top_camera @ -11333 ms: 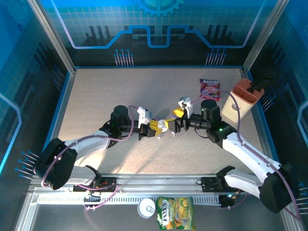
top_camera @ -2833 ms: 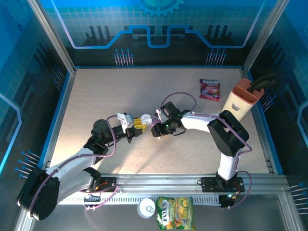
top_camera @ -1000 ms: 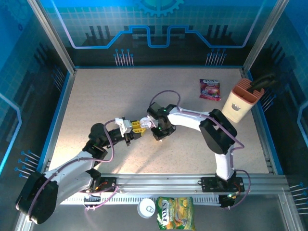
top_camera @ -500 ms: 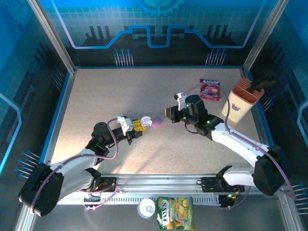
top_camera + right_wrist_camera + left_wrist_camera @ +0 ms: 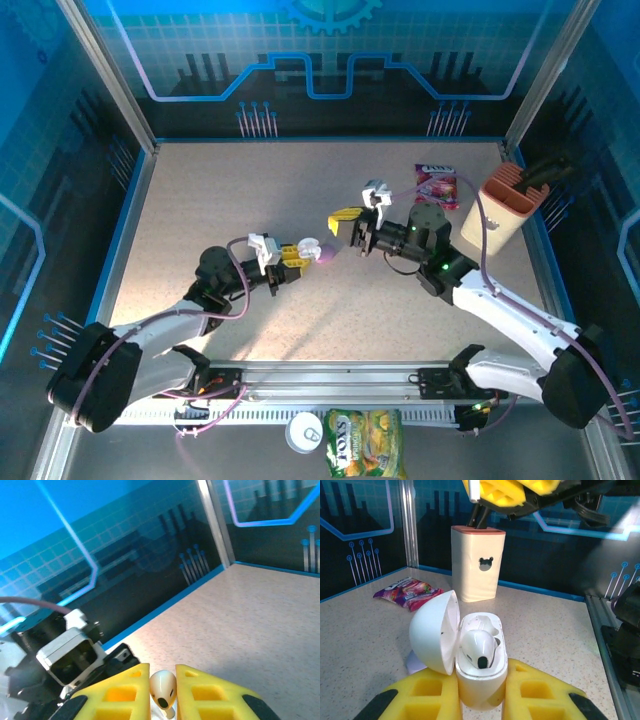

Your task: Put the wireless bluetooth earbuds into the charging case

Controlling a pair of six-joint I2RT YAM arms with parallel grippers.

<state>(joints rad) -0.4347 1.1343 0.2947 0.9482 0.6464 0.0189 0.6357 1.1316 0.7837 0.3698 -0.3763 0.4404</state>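
My left claw [image 5: 480, 702] was clamped on the base of a white pebble-shaped plastic charging case [image 5: 481, 672], holding it upright. In the left wrist view its domed lid [image 5: 436, 632] stood swung open to the left. One glossy white plastic earbud [image 5: 479, 649] sat inside it. My right claw [image 5: 162, 692] pinched a second small white earbud [image 5: 163, 686] between its yellow pads [image 5: 210, 692], hanging in the air above and beyond the case, apart from it. Further out on the speckled table [image 5: 220, 190] stood a cream plastic holder [image 5: 477, 562], and a pink snack packet [image 5: 406, 588] lay near it.
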